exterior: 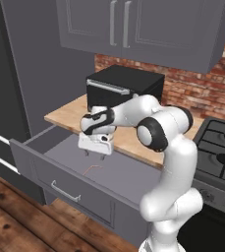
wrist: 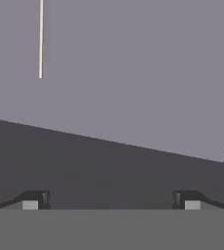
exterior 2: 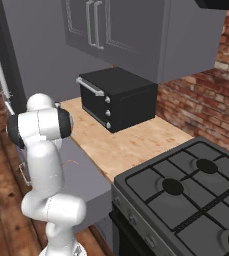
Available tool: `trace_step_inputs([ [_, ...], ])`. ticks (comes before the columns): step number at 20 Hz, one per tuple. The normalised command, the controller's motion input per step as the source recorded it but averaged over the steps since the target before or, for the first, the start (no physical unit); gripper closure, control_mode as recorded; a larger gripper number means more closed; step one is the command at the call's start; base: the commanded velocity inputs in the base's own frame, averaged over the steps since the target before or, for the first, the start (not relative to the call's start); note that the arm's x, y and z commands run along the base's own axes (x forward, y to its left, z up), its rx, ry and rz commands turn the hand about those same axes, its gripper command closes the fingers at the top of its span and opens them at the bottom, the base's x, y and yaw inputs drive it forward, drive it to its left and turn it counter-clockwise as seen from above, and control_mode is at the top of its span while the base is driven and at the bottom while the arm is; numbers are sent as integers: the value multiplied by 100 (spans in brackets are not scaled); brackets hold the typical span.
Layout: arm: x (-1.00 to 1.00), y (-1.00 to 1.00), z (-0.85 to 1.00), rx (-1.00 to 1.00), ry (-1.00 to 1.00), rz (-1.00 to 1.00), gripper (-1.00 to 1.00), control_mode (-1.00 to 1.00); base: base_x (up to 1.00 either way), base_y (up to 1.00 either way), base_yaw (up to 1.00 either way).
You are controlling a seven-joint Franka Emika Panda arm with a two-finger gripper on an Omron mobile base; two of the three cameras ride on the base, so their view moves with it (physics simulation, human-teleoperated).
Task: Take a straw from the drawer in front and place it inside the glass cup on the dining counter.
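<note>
Hovering gripper (exterior: pixel 95 153) spread wide over drawer (exterior: pixel 65 183); straw (wrist: pixel 40 39) inside.

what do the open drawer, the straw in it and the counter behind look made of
Drawer: flat matte grey panels, likely painted board, with a slim silver bar handle that looks like metal.
Straw: thin, pale, uniform; paper or plastic, can't tell.
Counter: light wood slab, judging by its grain.

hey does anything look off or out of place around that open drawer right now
Nothing stands out. The drawer is pulled open, and the straw lies flat on its floor, intact. The end effector hangs open above it, holding nothing. The toaster oven sits squarely on the counter.
</note>
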Motion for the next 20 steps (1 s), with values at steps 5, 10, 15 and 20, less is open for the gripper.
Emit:
trace_step_inputs([
  [5,35,0,-84,-10,2,-25,-100,-100,0,0,0],
  [10,39,0,-67,-7,-8,-6,-100,-100,0,0,0],
  [15,60,0,-33,-5,-12,2,-100,-100,0,0,0],
  [20,56,0,-44,-1,-5,15,-100,-100,0,0,0],
])
